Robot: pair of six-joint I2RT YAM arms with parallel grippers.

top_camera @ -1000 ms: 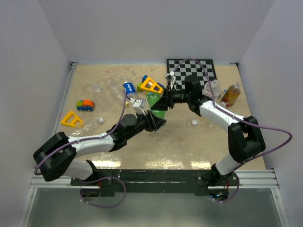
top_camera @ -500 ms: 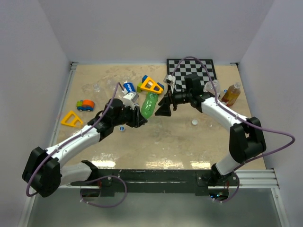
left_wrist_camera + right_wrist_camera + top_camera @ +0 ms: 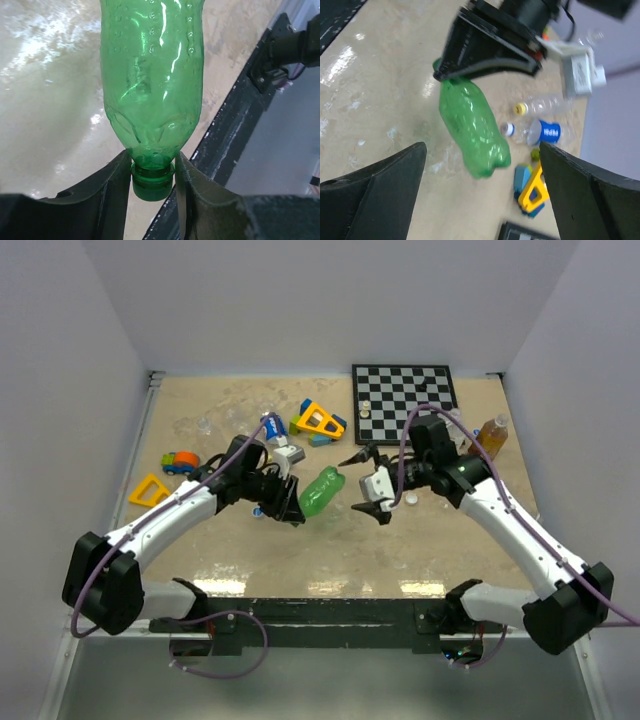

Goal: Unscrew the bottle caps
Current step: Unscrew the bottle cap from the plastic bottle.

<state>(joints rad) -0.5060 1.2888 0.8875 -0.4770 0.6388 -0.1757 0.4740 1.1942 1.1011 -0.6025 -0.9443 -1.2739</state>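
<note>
Currently I have the left gripper (image 3: 152,169) closed on the neck of the green translucent plastic bottle (image 3: 150,75), one finger on either side just under its shoulder. The short green neck end (image 3: 152,187) pokes out behind the fingers toward the wrist, and a green cap sits on it. The left arm reaches out from its base with the forearm stretched toward mid-table. The bottle juts out beyond its fingertips, tilted, its body pointing at the right gripper (image 3: 360,485). That gripper's fingers are spread wide with nothing between them, and the bottle's far end sits just ahead of the gap, not touching. The right arm is bent at the elbow, wrist aimed at the left one. A small round white plastic cap (image 3: 411,498) lies loose on the sandy table (image 3: 330,552) just behind the right fingers.
</note>
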